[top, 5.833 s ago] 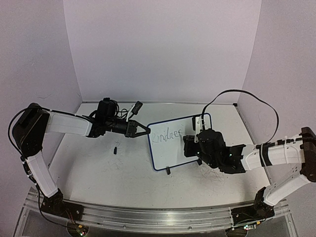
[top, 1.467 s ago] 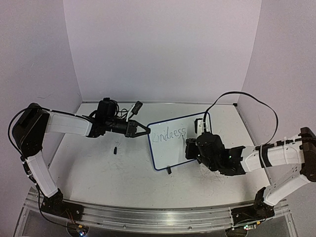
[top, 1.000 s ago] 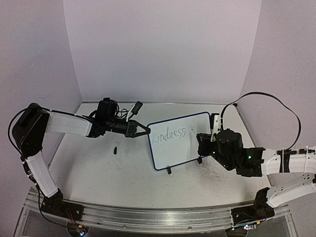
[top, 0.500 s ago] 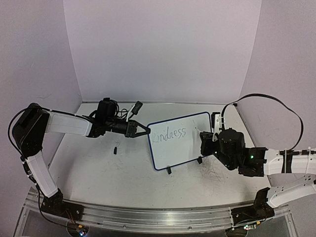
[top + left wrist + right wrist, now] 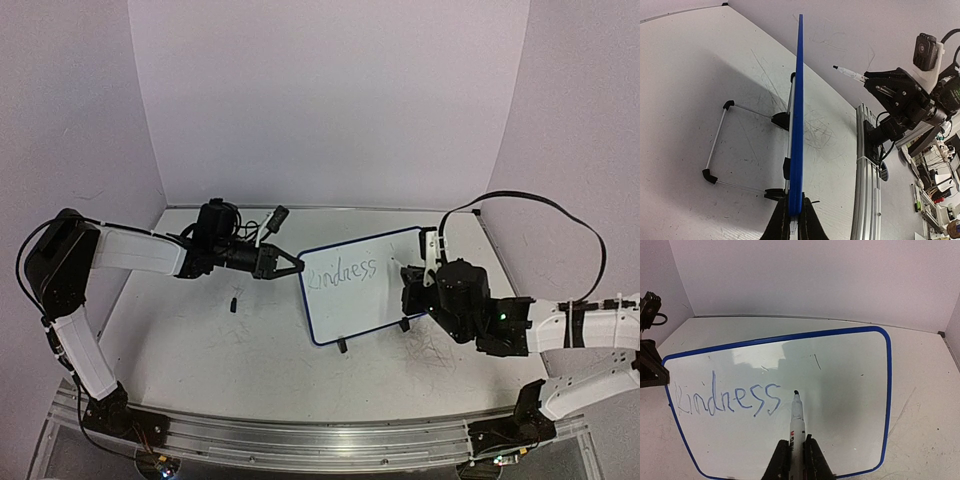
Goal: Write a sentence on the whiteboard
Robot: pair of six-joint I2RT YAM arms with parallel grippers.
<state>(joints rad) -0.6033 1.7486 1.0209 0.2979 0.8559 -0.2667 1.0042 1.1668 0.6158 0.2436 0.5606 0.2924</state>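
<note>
While my left gripper point(image 5: 794, 221) is clamped tight on the left edge of the whiteboard point(image 5: 372, 300), with the blue frame pinched between both fingers, the whiteboard stands on the table point(image 5: 220, 350) on its black feet point(image 5: 780, 120), nearly upright and leaning back a little. My right gripper point(image 5: 796, 450) sits in front of the whiteboard's right half, closed around a marker point(image 5: 797, 417) whose dark tip points at the white face. From my left wrist view the tip is near the whiteboard but apart from it. The sentence point(image 5: 727, 399) on the whiteboard reads only "Kindness", in thin strokes across the left half. The marker tip is just right of the last letter. A small dark thing point(image 5: 233, 301) lies on the table well left of the whiteboard; I cannot tell what it is.
</note>
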